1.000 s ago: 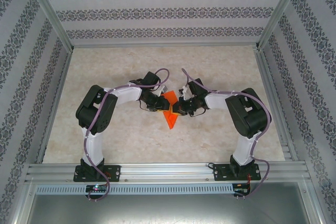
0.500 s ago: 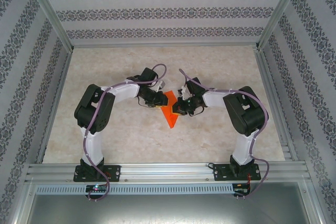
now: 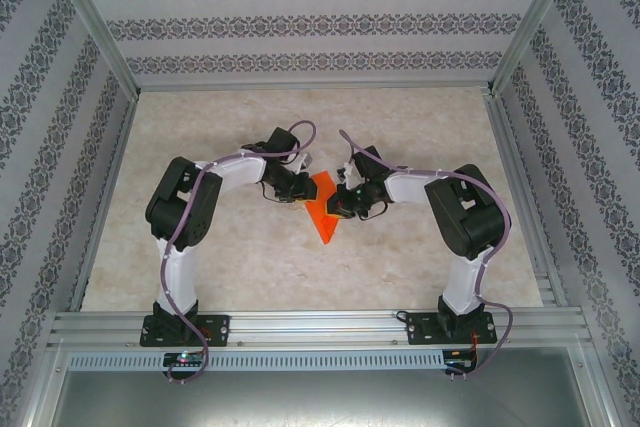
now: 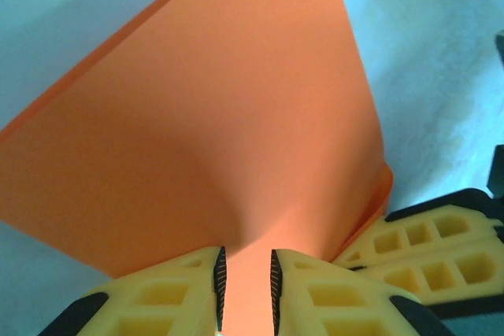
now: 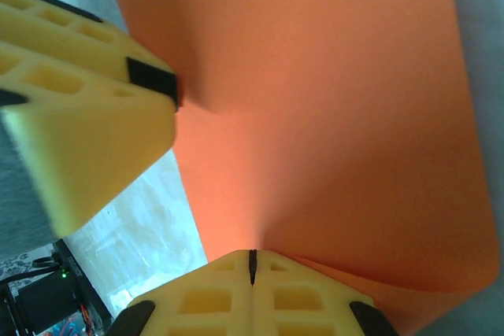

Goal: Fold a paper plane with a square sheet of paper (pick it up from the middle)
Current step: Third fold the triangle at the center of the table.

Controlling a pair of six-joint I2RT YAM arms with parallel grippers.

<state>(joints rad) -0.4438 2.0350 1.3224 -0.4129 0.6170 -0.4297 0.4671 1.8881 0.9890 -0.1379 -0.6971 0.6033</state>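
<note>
Both arms are bending inward over the pale table (image 3: pixel 200 127), with the left gripper (image 3: pixel 298 194) and right gripper (image 3: pixel 343 204) flanking the orange-red sheet of paper (image 3: pixel 324 219) at mid-table. The paper is tapering to a point toward the arm bases.

We found the top view bright and evenly lit, with hardly any shadow on the table (image 3: pixel 420 127). In the wrist views the paper (image 4: pixel 236 116) showed crisp edges but was shaded darker toward the bottom, and the table behind it was washed-out and blurred.
</note>
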